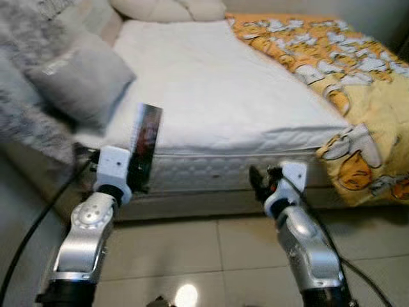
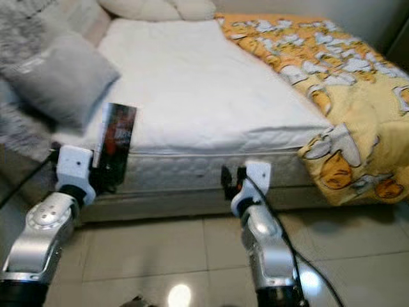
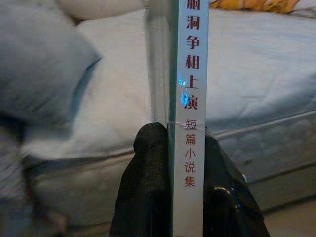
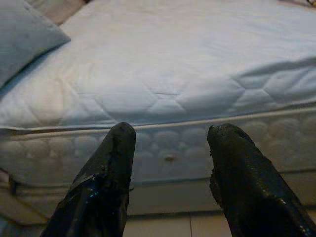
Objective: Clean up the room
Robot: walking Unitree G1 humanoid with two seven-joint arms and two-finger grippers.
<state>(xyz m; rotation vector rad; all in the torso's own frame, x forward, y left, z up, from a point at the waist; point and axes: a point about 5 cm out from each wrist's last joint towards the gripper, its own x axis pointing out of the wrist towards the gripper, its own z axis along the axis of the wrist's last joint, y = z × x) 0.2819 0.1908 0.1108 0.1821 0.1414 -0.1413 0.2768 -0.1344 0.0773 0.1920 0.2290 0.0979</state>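
So the left pincer (image 1: 142, 167) is clamped on a thin book (image 1: 146, 141), held upright with its long axis running straight up out of the fingers (image 3: 148, 182); it sits right at the near edge of the bed (image 1: 211, 89), left side, just beside the grey pillow (image 1: 80, 80); mattress top lies ahead of and slightly above the pincer, so my guess is the book either gets laid there or carried off somewhere tidier. Spine is readable in the left wrist view: Chinese characters, roughly 脑洞争相上演 then 短篇小说集, first one a bit cut off. Right pincer (image 4: 170, 143) is empty with fingers apart, pointed at the mattress side; yellow cartoon quilt (image 1: 345, 70) is bunched on the right, hanging off the corner.
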